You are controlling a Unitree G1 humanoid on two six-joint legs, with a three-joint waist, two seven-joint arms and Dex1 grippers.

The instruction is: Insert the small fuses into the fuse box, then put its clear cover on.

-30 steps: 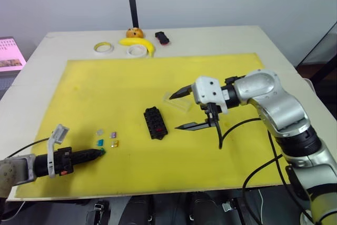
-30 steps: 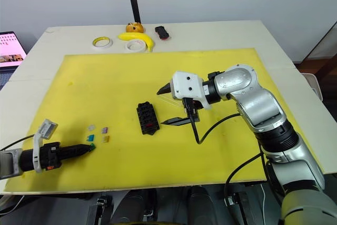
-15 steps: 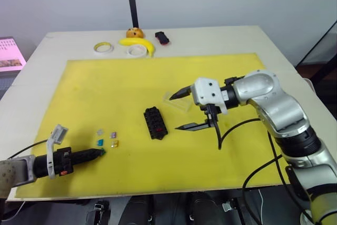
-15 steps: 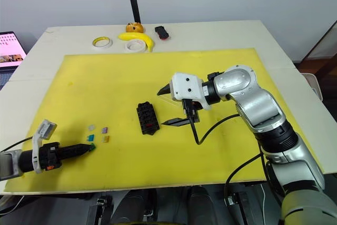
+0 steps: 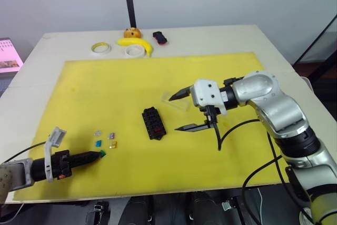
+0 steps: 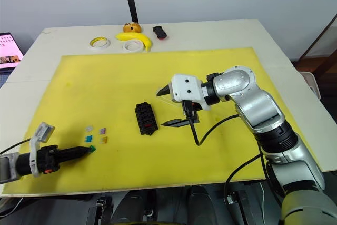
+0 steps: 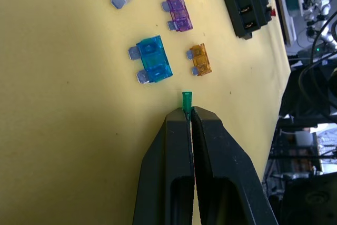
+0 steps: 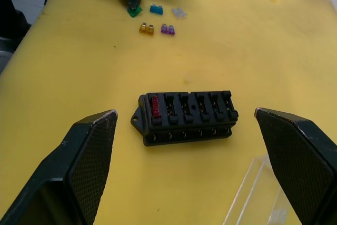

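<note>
Green fuse (image 7: 187,100) is pinched edge-on in my left hand (image 5: 98,154), fingers fully closed on it. My target, the fuse box (image 5: 154,123), lies near the middle of the mat, its long axis running away from me. My right hand (image 5: 183,110) hangs wide open and empty just beside it, near the clear cover (image 5: 175,101).

Silver right arm (image 5: 276,106), white wrist block, black cable, 2 black fingers.

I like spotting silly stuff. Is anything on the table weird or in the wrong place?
A banana lies at the table's far edge beside two tape rolls, odd among fuse parts. Otherwise nothing looks spilled or broken.
</note>
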